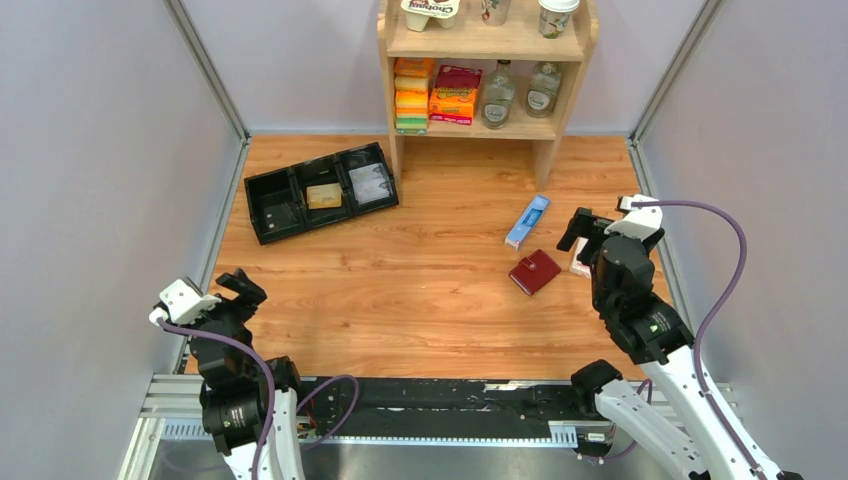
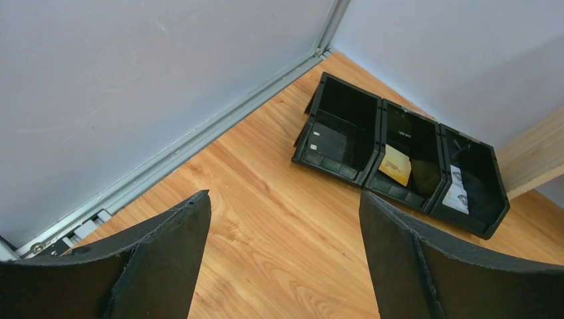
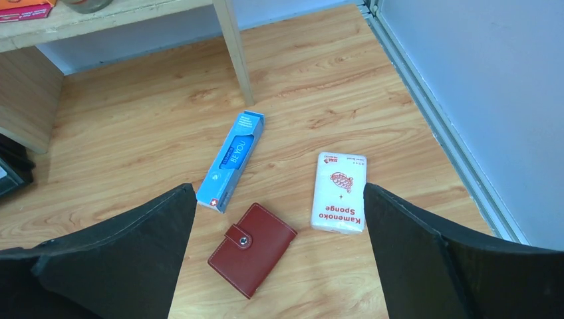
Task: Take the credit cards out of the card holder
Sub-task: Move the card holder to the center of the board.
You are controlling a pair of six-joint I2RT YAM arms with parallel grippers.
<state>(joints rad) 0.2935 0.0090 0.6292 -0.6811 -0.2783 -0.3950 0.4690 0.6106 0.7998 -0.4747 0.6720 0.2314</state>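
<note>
The card holder lies closed on the wooden table, on its right part, with the snap tab fastened over the front. Because it is shut, I cannot see the credit cards. In the right wrist view, this dark red holder sits low in the picture, between the two fingers of the right gripper. These fingers are spread wide apart and touch nothing; the gripper hangs above the table.

Just behind the holder, a long blue box with the words "BE YOU" lies flat, near it but not touching. To the right of the holder is a white pack printed "Kamenoko Sponge", also close and apart from it.

The left gripper is at the near left corner of the table, well apart from the holder. Its fingers are also wide apart, with only bare wood between them.

Far on the left, a row of three black bins stands on the table. The middle bin holds a tan block; the right one holds something pale that I cannot identify.

At the back stands a wooden shelf with boxes and bottles.
</note>
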